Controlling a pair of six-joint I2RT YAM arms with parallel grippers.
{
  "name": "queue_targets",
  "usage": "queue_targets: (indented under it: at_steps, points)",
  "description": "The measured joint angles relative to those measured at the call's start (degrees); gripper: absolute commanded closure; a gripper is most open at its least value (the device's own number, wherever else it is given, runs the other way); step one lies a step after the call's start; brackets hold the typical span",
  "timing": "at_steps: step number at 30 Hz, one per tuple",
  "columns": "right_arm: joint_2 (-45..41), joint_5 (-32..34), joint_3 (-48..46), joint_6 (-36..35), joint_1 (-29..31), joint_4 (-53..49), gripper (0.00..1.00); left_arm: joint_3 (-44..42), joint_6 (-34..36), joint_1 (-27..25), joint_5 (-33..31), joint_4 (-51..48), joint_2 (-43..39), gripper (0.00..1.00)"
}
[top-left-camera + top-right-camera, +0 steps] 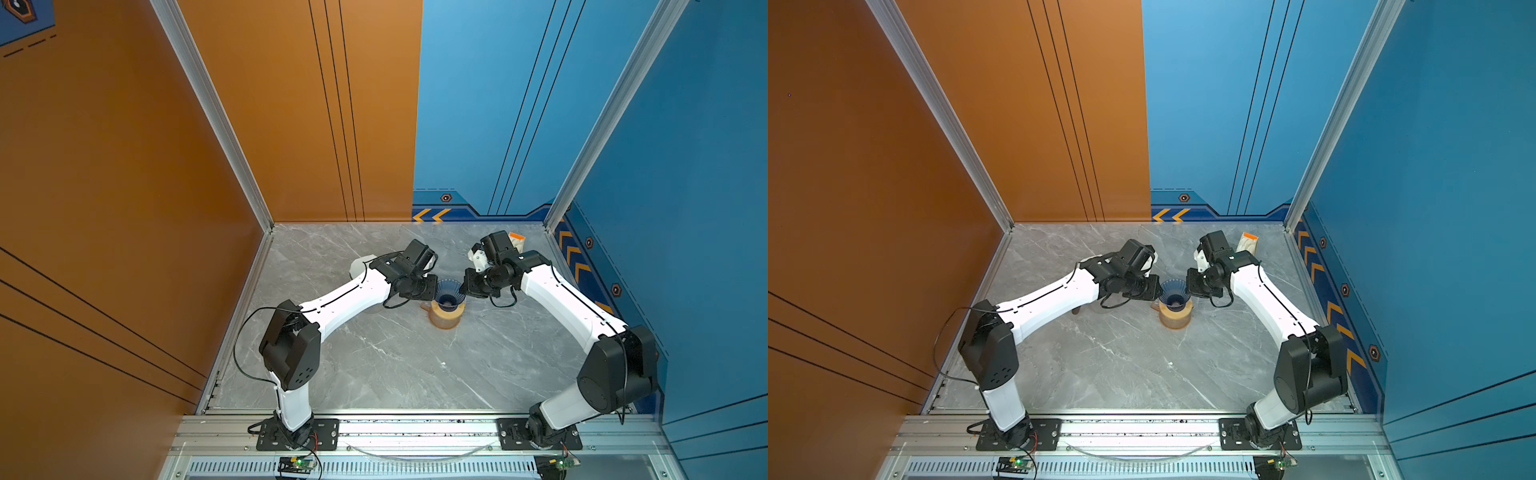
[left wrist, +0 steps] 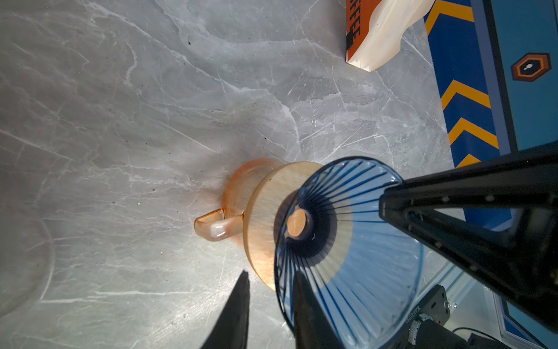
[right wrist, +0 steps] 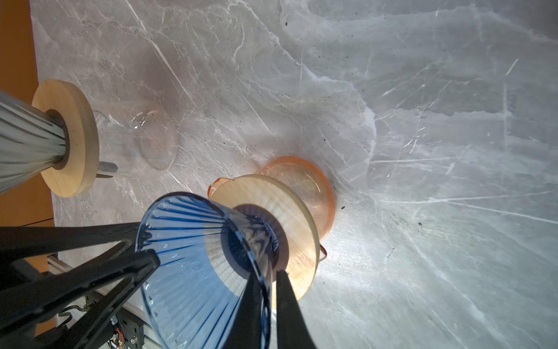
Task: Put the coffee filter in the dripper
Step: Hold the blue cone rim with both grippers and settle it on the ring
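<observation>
Near the middle of the tabletop (image 1: pixel 395 365) the dripper (image 1: pixel 449 289) sits on top of a jug (image 1: pixel 446 319). The left end effector (image 1: pixel 434 292) is at its left rim and the right end effector (image 1: pixel 464 289) at its right rim, each with one finger inside the cone and one outside. A pack of filters (image 1: pixel 517 238) lies behind the right arm near the far right corner, and a second dripper (image 3: pixel 27 142) stands on a server (image 3: pixel 145 142) off to the left, behind the left arm.
</observation>
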Motion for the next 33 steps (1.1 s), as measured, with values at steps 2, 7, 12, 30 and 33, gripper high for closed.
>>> queue_targets:
  at_steps: [2,7,12,30,33]
  points:
    - [0.0,0.0,0.0,0.0,0.0,0.0,0.92,0.4,0.0,0.1,0.1,0.2,0.5,0.76]
    - [0.0,0.0,0.0,0.0,0.0,0.0,0.93,1.2,0.0,0.2,0.5,0.3,1.7,0.78]
    - [0.1,0.0,0.0,0.0,0.0,0.0,0.95,1.3,0.0,0.2,0.7,0.8,2.1,0.81]
    - [0.4,0.0,-0.3,0.0,0.1,0.4,0.99,2.1,-1.2,0.7,1.9,2.4,3.6,0.93]
    - [0.7,-0.1,-0.2,0.0,0.1,0.4,0.99,2.1,-1.4,0.7,2.4,2.6,3.7,0.96]
